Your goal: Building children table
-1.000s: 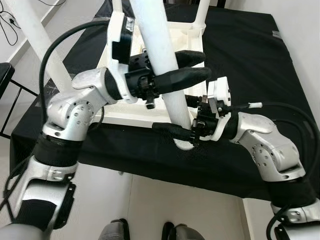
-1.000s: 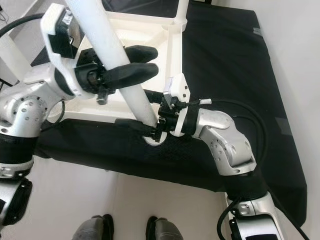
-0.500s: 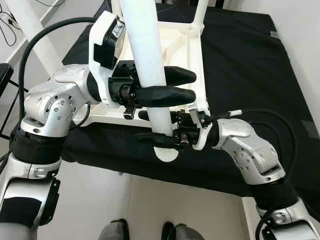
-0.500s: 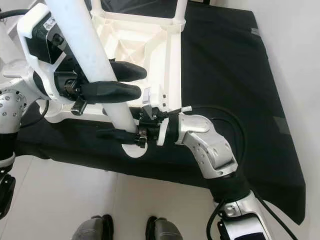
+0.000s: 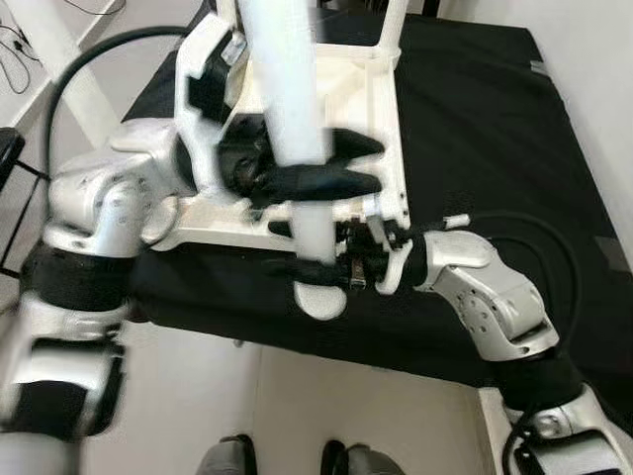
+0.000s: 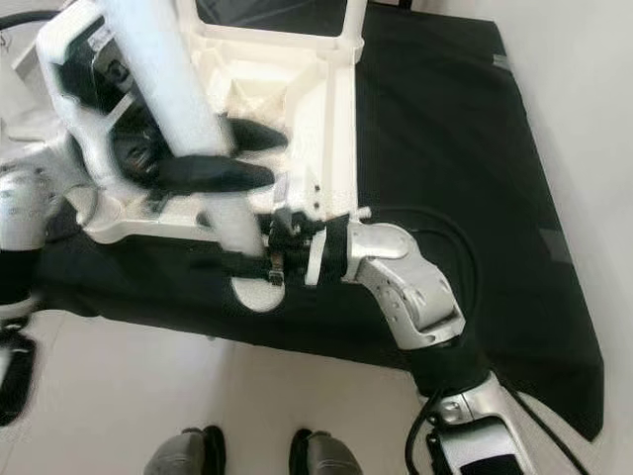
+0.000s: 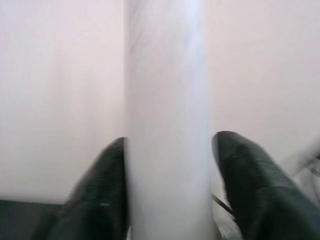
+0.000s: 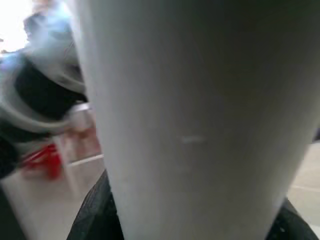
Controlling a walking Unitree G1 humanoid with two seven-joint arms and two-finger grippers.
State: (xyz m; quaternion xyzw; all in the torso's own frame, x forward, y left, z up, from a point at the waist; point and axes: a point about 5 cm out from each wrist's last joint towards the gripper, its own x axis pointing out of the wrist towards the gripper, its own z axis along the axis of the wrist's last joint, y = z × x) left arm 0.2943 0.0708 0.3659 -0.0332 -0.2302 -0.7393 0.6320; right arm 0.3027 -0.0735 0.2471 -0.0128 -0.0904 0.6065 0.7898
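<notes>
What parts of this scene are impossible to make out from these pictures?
- Top of the white leg: cut off by the upper edge of the eye views.
- Left gripper: motion blur smears it and its arm in the eye views.
- Right gripper: the leg covers the middle of its far finger.
- White tabletop: the arms and leg hide its near corner.
- Black cloth: it hides whatever supports it.

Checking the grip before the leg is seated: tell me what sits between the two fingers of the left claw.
The white table leg sits between the left claw's black fingers, touching both sides; the left wrist view shows it, blurred.
</notes>
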